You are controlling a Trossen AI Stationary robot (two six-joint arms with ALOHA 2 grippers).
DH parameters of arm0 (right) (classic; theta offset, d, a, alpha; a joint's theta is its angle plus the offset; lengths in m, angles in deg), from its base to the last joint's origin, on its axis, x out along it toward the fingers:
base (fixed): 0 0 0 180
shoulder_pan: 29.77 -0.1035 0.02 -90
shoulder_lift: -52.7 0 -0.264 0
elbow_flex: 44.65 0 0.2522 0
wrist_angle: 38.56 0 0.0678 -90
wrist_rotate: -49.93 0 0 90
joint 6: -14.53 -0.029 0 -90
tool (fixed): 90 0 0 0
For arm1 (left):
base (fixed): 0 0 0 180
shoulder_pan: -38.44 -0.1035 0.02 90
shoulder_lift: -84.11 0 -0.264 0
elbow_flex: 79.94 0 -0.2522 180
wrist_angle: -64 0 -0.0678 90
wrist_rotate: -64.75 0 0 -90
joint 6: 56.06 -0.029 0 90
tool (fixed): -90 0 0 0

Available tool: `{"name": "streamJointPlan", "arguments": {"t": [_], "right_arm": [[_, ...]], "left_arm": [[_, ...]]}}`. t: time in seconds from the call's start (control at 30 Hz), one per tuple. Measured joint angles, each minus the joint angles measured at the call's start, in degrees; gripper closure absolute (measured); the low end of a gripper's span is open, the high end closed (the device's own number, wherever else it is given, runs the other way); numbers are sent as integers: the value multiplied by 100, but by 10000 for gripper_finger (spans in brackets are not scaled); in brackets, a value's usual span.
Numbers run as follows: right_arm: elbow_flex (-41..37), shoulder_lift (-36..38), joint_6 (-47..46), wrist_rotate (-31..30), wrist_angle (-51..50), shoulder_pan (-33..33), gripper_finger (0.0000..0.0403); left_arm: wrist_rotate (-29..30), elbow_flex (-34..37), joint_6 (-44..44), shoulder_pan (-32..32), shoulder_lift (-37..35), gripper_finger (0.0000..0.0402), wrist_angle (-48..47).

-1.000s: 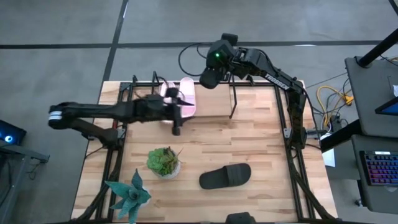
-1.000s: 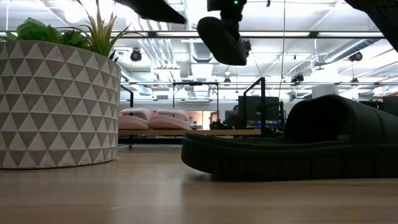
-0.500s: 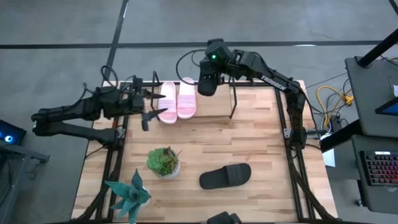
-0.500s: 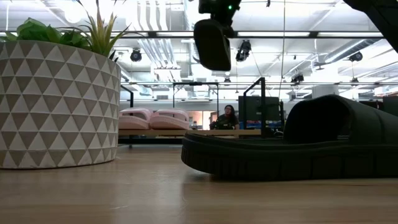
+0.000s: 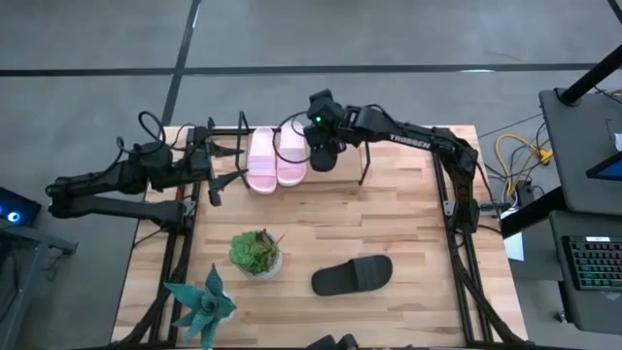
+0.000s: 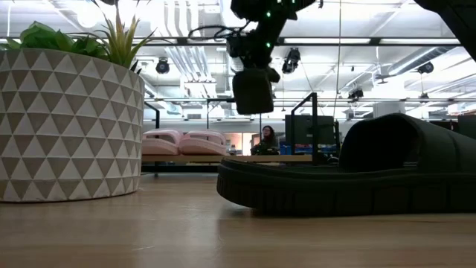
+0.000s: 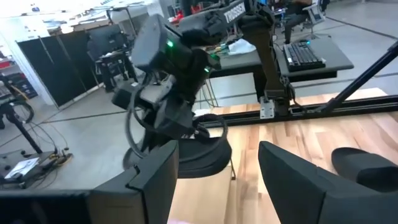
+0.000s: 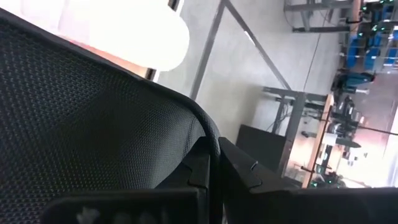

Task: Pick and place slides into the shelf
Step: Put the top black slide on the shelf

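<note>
Right gripper (image 5: 324, 156): clamped on a black slide (image 6: 253, 91), above the shelf (image 5: 364, 156) at the desk's far edge.
Left gripper (image 7: 214, 180): empty, fingers apart, left edge.
Placement: lower it flat just beside the pink slides (image 5: 276, 156).

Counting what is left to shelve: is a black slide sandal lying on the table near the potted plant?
Yes: in the high view one black open-toe slide sandal lies flat on the wooden table, right of the small green potted plant.

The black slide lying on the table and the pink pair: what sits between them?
Seen from above, only bare table separates black slide and pink pair.
</note>
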Motion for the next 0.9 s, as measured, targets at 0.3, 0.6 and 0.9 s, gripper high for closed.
{"name": "streamJointPlan", "arguments": {"t": [0.3, 0.6, 0.9], "right_arm": [[-1333, 4, 528, 37, 1409, -31, 394], [-2272, 4, 668, 59, 2699, -50, 394], [-2738, 4, 649, 79, 3710, -52, 394]], "left_arm": [[32, 119, 13, 0, -68, 195, -35], [188, 316, 13, 0, -155, 195, -25], [201, 367, 13, 0, -213, 195, -4]]}}
